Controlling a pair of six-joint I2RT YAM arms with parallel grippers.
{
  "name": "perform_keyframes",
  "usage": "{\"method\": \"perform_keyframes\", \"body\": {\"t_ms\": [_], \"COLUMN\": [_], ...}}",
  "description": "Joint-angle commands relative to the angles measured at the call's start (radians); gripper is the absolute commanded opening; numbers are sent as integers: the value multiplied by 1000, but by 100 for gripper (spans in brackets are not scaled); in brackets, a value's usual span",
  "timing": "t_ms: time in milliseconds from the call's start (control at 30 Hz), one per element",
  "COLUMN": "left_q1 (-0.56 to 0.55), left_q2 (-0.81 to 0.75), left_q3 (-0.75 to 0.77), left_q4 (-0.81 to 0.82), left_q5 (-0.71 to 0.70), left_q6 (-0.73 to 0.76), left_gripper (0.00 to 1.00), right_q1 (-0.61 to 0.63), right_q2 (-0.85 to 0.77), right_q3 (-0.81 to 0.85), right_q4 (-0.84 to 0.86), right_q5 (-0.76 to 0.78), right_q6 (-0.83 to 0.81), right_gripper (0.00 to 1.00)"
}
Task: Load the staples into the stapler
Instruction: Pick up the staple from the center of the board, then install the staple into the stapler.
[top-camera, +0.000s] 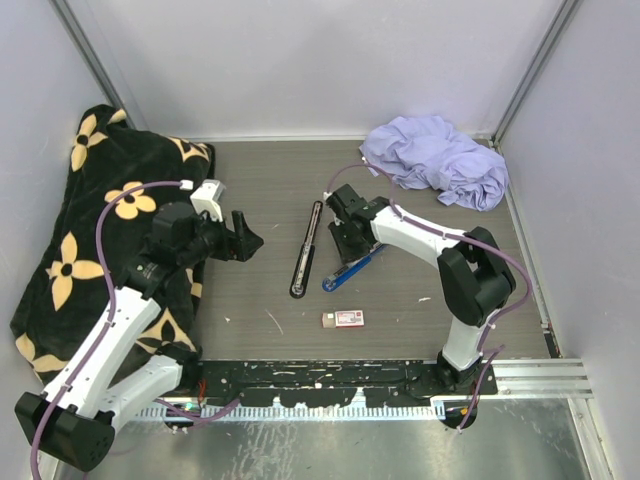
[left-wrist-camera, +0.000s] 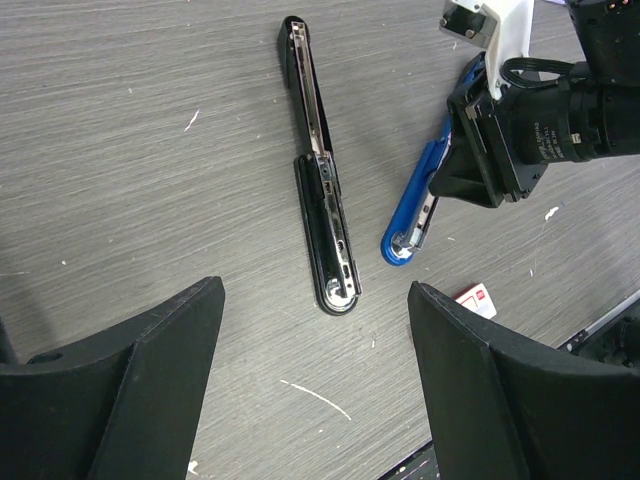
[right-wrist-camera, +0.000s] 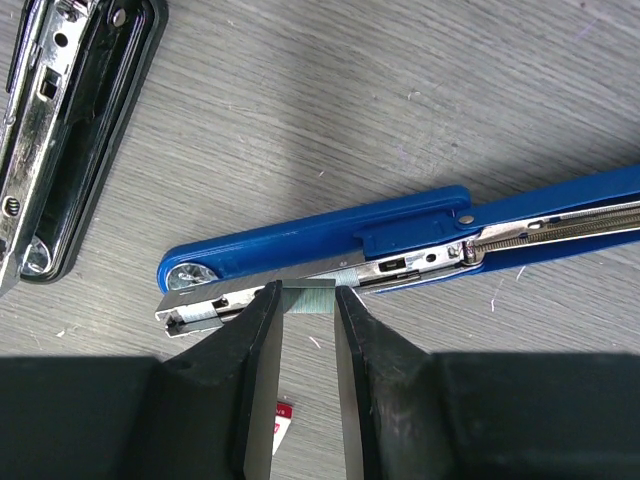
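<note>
1. two staplers lie opened flat on the table (top-camera: 250, 180): a black stapler (top-camera: 305, 250) and, just to its right, a blue stapler (right-wrist-camera: 330, 225) with its metal magazine channel (right-wrist-camera: 420, 262) exposed.
2. the right gripper (top-camera: 345, 243) sits low over the blue stapler's front end. its fingers (right-wrist-camera: 255, 380) are closed to a narrow gap around a short strip of staples (right-wrist-camera: 308, 298), held right at the edge of the channel. whether the strip already touches the rail i cannot tell.
3. the staple box (top-camera: 343, 319), white with a red label, lies on the table near the blue stapler's tip, apart from both arms.
4. the left gripper (top-camera: 243, 236) hovers to the left of the black stapler, spread wide and holding nothing.
5. risk: the strip looks slightly off the channel's line, so letting go now could leave it perched on the rim or tipping onto the table.
6. risk: pressing down with the fingers straddling the rail could jam one against the blue body and skid the stapler sideways, since nothing braces it.
7. risk: a hard pinch on so thin a strip may snap it into pieces.
</note>
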Motion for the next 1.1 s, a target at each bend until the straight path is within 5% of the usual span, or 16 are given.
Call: {"method": "perform_keyframes", "body": {"t_ms": [0, 1067], "left_q1": [5, 6], "left_q2": [8, 26], "left_q3": [9, 12], "left_q4": [19, 20], "left_q5": [8, 9], "left_q6": [8, 9], "left_gripper": [77, 77], "right_q1": [-4, 9], "right_q2": [-62, -59], "right_q3": [-10, -56], "right_q4": [18, 76], "right_q5": [-47, -94], "right_q6": [-27, -91], "right_gripper": [25, 25]}}
